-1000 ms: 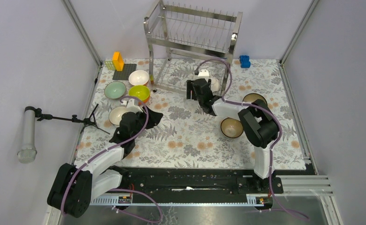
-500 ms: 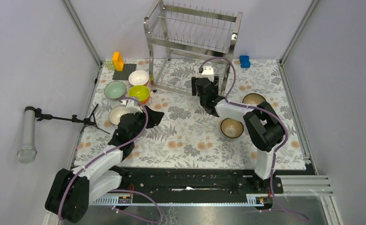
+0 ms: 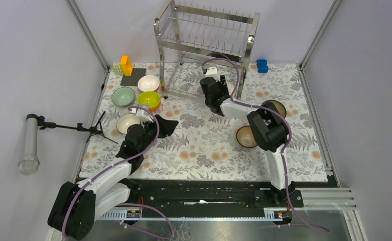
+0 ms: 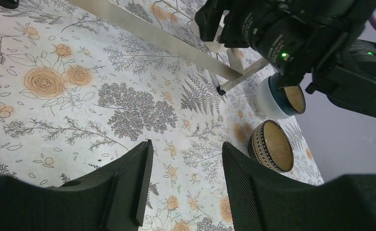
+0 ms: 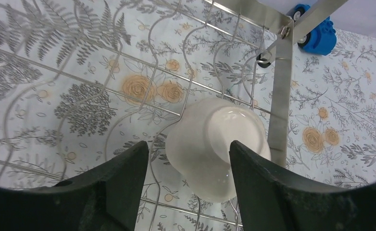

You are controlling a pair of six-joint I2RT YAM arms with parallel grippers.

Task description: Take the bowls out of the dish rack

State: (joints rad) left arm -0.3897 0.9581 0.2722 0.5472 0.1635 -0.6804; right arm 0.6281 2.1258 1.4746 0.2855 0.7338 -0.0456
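The steel dish rack point(image 3: 206, 35) stands at the back of the table. One white bowl point(image 5: 214, 144) lies tilted on its lower wire shelf point(image 5: 128, 72), beside a rack leg. My right gripper point(image 5: 188, 144) is open just above it, with a finger on each side of the bowl; it also shows in the top view point(image 3: 213, 84). My left gripper point(image 4: 186, 144) is open and empty over the floral cloth point(image 3: 166, 124). On the cloth sit white point(image 3: 148, 83), pale green point(image 3: 123, 96), yellow-green point(image 3: 149, 100), cream point(image 3: 127, 122), brown-gold point(image 3: 246, 136) and blue-rimmed point(image 3: 274, 106) bowls.
An orange block point(image 3: 126, 65) on a dark plate point(image 3: 133, 78) stands at the back left, a blue block point(image 3: 262, 66) at the back right. A small tripod point(image 3: 96, 129) with a lamp stands at the left edge. Grey walls close in both sides.
My right gripper has moved back, in under the rack and over the white bowl. My left arm has barely shifted.
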